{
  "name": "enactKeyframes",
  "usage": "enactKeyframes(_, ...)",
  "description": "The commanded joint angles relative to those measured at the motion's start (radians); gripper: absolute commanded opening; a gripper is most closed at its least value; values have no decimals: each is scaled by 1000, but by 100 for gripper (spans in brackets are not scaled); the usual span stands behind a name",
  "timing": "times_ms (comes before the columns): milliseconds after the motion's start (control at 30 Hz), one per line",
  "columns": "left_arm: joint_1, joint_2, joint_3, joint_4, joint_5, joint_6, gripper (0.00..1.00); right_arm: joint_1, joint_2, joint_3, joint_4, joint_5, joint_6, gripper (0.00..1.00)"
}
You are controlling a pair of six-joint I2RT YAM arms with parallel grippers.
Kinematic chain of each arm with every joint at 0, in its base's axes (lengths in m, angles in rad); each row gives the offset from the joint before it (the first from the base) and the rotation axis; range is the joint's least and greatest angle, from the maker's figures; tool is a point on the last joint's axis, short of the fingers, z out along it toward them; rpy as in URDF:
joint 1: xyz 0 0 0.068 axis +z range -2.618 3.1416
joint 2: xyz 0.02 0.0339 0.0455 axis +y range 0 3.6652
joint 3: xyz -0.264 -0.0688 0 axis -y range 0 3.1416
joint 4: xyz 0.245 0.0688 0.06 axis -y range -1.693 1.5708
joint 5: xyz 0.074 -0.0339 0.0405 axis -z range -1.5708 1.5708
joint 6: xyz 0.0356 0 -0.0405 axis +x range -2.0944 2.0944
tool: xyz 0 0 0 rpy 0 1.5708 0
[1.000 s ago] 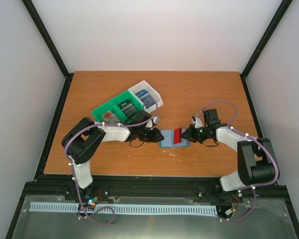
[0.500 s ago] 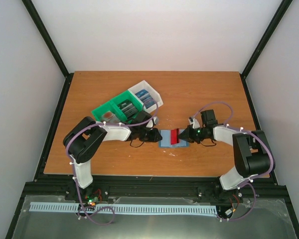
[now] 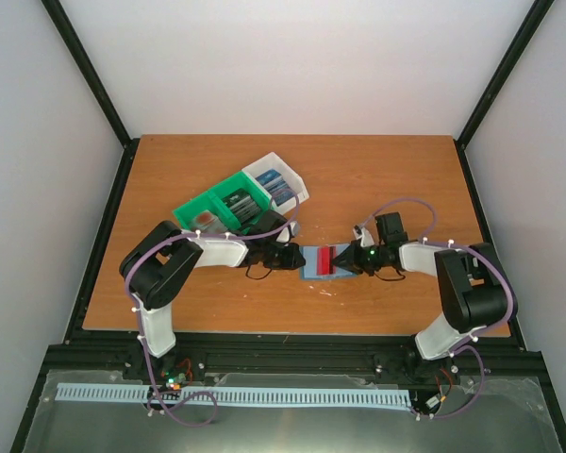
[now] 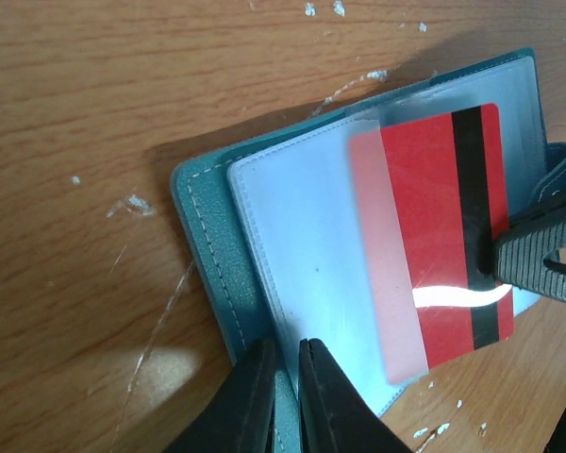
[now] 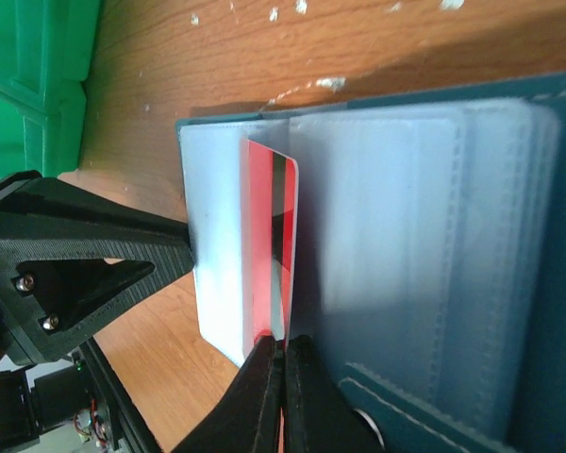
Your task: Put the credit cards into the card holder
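Right gripper (image 5: 283, 347) tight on red card (image 5: 264, 245), left gripper (image 4: 297, 357) near-closed on card holder (image 4: 204, 222)

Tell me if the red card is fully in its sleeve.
No: much of the red card sticks out of the clear sleeve.

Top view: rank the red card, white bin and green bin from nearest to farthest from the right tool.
1. red card: gripped by the right tool, at the card holder.
2. white bin: behind, to the left.
3. green bin: farther left, beside the white bin.
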Motion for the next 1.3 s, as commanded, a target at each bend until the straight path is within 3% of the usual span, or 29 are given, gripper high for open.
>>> enactKeyframes(0, -10, 33, 20, -21, -30, 16, 11, 22, 15, -27, 32, -10, 20, 3)
enactKeyframes(300, -11, 32, 14, -19, -30, 16, 11, 27, 29, -35, 52, 3, 34, 3)
enactKeyframes(633, -9, 28, -3, -10, -25, 8, 12, 143, 82, 13, 120, 60, 110, 3)
enactKeyframes(900, -11, 14, -14, -8, -29, -1, 16, 165, 34, -20, 158, 140, 179, 3)
enactKeyframes(1000, -10, 6, -16, -9, -34, -1, 19, 169, -2, -28, 129, 183, 187, 9)
enactKeyframes(1267, -10, -49, -8, -27, -35, 16, 29, 170, -228, 4, -106, 378, 154, 38)
